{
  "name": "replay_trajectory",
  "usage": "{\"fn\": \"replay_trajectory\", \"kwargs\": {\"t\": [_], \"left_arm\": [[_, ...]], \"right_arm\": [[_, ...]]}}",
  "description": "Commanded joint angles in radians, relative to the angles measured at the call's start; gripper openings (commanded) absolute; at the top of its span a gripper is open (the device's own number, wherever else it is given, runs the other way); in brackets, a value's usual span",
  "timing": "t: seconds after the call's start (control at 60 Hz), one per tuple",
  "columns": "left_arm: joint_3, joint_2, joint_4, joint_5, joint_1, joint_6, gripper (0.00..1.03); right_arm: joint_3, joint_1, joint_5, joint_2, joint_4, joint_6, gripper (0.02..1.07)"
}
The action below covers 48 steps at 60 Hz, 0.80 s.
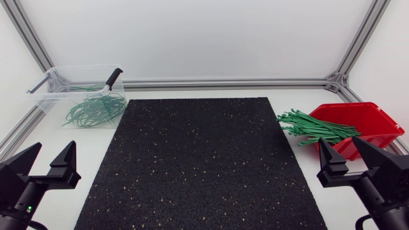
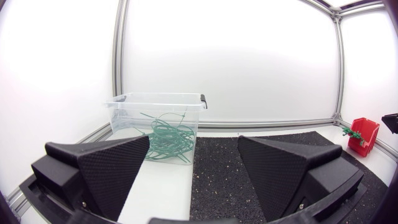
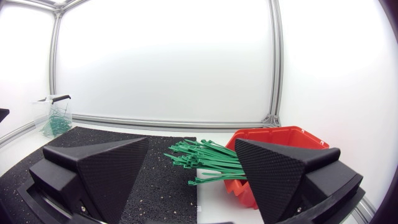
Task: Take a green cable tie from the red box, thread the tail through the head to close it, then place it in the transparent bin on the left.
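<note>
- Green cable ties (image 1: 316,130), where do they lie?
- A bundle of straight ones sits at the right side of the desk (image 1: 87,137). They spill out of the open front of the red box (image 1: 374,121) and fan toward the black speckled mat (image 1: 198,166). Their furthest tips lie at the mat's right edge.
- Are any closed ones about?
- Yes. A tangle of looped ties (image 1: 96,110) rests inside the transparent bin (image 1: 46,101) at the far left corner of the desk, just beyond the mat's corner. A black clasp (image 1: 113,78) sits on the bin's rim.
- How does the left gripper (image 1: 56,145) stand?
- It is at the near left of the desk, beside the mat and well apart from the bin. Its 2 fingers are spread wide with nothing between them. In the left wrist view the bin shows ahead through the gap.
- And the right gripper (image 1: 337,140)?
- It is at the near right, just in front of the red box. Its 2 fingers are also spread wide and grip nothing. In the right wrist view the bundle lies ahead of the fingers, and no tie touches either one.
</note>
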Motion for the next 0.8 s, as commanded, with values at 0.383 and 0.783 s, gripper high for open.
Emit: {"fn": "replay_trajectory", "kwargs": {"t": [0.383,0.783], "left_arm": [[-0.043,-0.009,-0.009,-0.007,0.007,-0.018,0.99],[-0.041,-0.009,-0.009,-0.007,0.007,-0.018,0.99]], "right_arm": [[-0.023,-0.005,0.007,-0.012,0.005,-0.006,1.04],[-0.023,-0.014,0.007,-0.013,0.012,-0.006,1.04]]}}
